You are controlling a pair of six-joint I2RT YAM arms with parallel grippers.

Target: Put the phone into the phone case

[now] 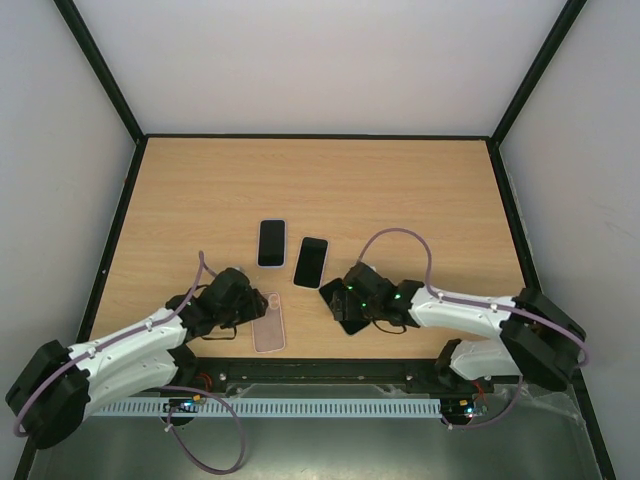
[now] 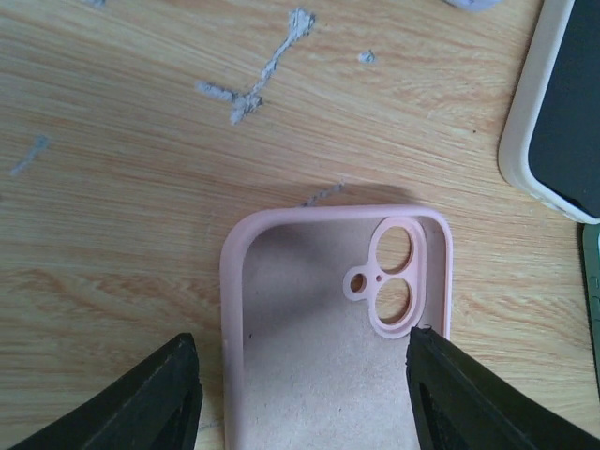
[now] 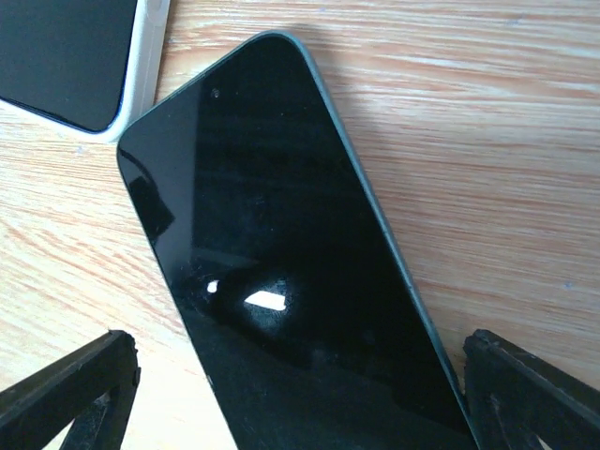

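Pale wood table (image 1: 400, 190), seen from above and boxed in by white walls. Two robot arms reach in from the near edge. Four flat things lie close together near the front middle of the table.

A pink case (image 1: 269, 322) lies nearest the arms, open side up and empty, with its camera cut-outs at the far end. Just beyond it and a little to the right lies a bare dark phone (image 1: 311, 262), screen up and slightly tilted. Just left of that, touching it at the corner, lies a second phone (image 1: 271, 243), screen up, with a white rim around it, and another like it lies further left.

The left gripper (image 2: 302, 342) is over the case with its jaws part open, holding nothing. Its wrist view shows one black finger on each side of the case. The left finger is clear of it, over bare wood. The right finger is at the case's right edge, and whether it touches cannot be told. Grey smears (image 2: 253, 84) mark the wood beyond the case.

The right gripper (image 3: 300, 342) is over the phone, spread wide and holding nothing. Its wrist view shows one finger on each side of the phone, with the glossy black screen filling the gap between them. A corner of the second phone shows at upper left.
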